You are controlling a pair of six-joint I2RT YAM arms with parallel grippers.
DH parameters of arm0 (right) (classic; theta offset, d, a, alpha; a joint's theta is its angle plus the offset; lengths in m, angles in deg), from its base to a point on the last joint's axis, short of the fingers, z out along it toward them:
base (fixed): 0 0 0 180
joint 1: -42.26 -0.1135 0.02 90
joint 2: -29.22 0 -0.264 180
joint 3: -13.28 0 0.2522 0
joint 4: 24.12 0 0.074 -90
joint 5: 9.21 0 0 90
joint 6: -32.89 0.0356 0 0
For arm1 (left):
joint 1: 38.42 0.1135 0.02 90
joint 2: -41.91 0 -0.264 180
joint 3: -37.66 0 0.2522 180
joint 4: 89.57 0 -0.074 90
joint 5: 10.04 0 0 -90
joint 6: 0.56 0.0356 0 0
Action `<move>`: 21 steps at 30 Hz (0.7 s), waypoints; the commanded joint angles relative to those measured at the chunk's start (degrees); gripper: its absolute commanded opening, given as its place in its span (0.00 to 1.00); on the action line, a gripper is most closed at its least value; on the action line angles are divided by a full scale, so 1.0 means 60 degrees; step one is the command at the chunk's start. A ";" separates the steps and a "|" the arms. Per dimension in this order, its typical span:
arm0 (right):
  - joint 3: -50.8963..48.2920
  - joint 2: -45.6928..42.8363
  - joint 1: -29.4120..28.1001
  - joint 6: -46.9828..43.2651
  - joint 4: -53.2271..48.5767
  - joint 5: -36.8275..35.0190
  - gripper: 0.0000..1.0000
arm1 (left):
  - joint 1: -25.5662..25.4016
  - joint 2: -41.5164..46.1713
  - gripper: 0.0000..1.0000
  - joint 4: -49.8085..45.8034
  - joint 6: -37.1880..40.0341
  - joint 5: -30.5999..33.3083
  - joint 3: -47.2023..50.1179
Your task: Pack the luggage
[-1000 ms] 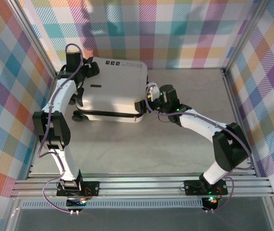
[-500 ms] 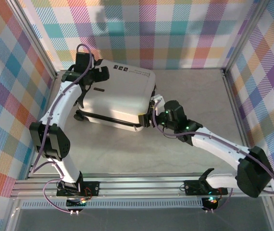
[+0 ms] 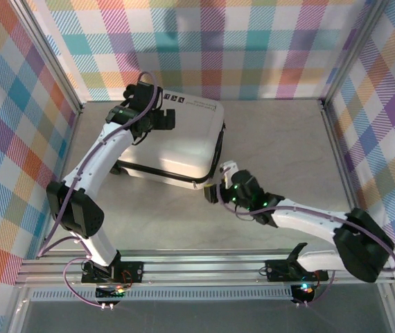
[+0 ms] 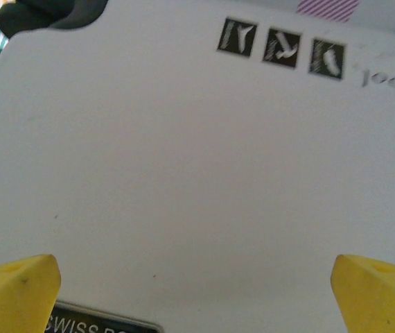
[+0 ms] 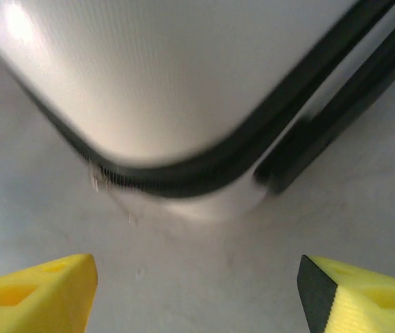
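The grey tabletop [image 3: 281, 152] carries the luggage [image 3: 173, 142], lying flat toward 11 o'clock from the middle, white shell up; my left gripper [image 3: 157, 114] hovers over its 11 o'clock end, spread wide with nothing between the yellow fingertips [image 4: 14, 291]; my right gripper [image 3: 218, 186] is low over the tabletop at the luggage's 5 o'clock corner, parted and empty, that rounded corner just ahead.

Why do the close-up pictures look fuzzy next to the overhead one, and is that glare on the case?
Right wrist view: the luggage corner is soft and out of focus, with glare at top left. Left wrist view: its lettering smears near the right edge. Top external view: sharp and evenly lit.
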 commanded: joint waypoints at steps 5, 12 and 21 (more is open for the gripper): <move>0.0198 0.1513 -0.0862 0.0488 0.2032 -0.1330 0.76 | -0.0014 -0.0545 1.00 -0.0873 0.0672 -0.0100 -0.0951; 0.0939 0.2526 -0.1136 0.0848 0.2287 -0.1175 0.72 | -0.0634 -0.3211 1.00 -0.4197 0.1133 0.0447 -0.5268; 0.1573 0.2910 -0.1162 0.0937 0.1964 -0.0673 0.68 | -0.0702 -0.4330 1.00 -0.5725 0.1230 -0.0080 -0.6448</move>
